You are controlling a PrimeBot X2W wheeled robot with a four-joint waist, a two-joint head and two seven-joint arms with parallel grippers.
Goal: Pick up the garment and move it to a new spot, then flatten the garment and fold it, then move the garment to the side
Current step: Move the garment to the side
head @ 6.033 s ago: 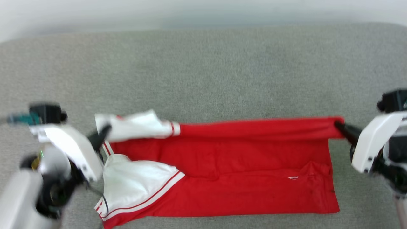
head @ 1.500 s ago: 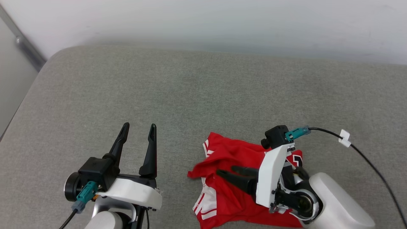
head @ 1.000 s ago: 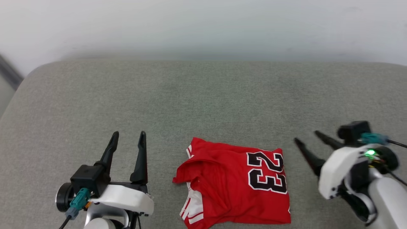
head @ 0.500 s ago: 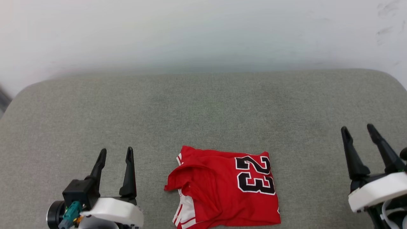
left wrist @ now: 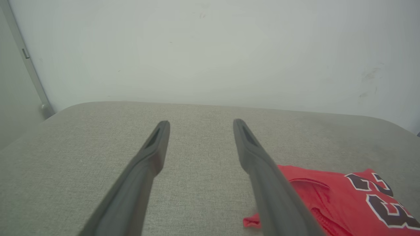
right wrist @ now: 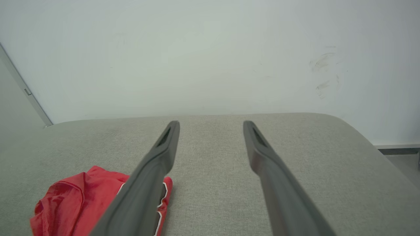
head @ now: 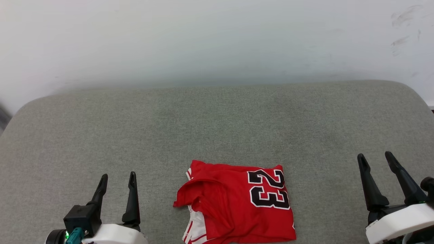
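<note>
While the folded garment (head: 234, 203) lies on the grey surface (head: 217, 118), the left claw (head: 118, 175) and right claw (head: 374, 155) flank it, both spread apart and empty.

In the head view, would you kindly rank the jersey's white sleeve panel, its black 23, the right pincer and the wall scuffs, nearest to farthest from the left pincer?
From the left pincer:
1. White striped sleeve panel of the red fabric jersey, nearby right.
2. Black white-outlined number 23, jersey's right half.
3. Right pincer, far right.
4. Dark scuff marks, white wall, upper right.
</note>
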